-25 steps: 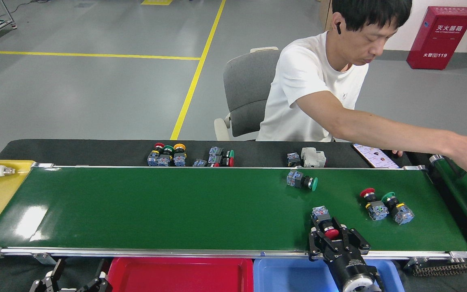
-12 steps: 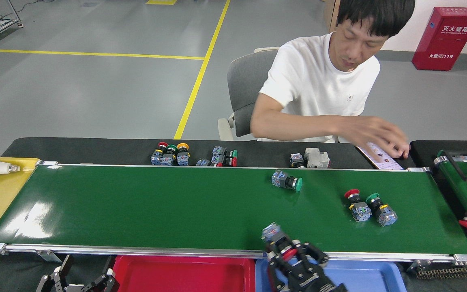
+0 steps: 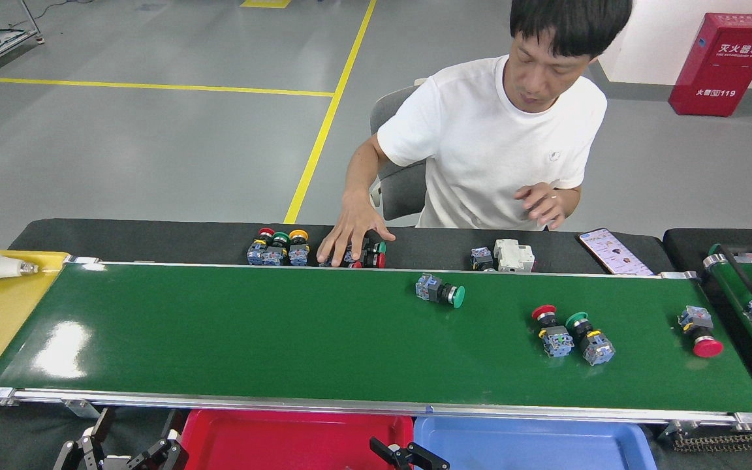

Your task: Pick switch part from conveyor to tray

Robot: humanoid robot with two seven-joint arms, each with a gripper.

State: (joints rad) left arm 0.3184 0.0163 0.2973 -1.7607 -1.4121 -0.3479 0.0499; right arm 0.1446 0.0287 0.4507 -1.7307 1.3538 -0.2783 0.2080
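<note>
Grey workshop floor with yellow lines up top, and the long green conveyor (image 3: 252,333) running across the middle of the frame.

On the belt I count four switch parts. There's a lone green-capped switch part (image 3: 439,291) lying on its side just right of centre, then a red-capped switch (image 3: 549,329) and a green-capped switch (image 3: 588,338) touching each other toward the right. A fourth red mushroom switch (image 3: 701,331) sits near the right end.

My guess is they're light, rigid plastic. The round cap looks slick and might roll, so I'd pinch across the squarish blue-grey contact block or the black barrel behind the cap.

Two trays at the bottom edge: a red tray (image 3: 271,436) and a blue tray (image 3: 546,440), side by side.

My right gripper (image 3: 407,453) is barely poking in at bottom centre, over the seam between the trays. It's too cropped to say if the jaws are apart or holding anything. The left gripper (image 3: 121,450) sits bottom left with fingers spread and nothing in them.

A person (image 3: 493,143) sits behind the belt with a hand (image 3: 350,232) on more switches on the black table.
</note>
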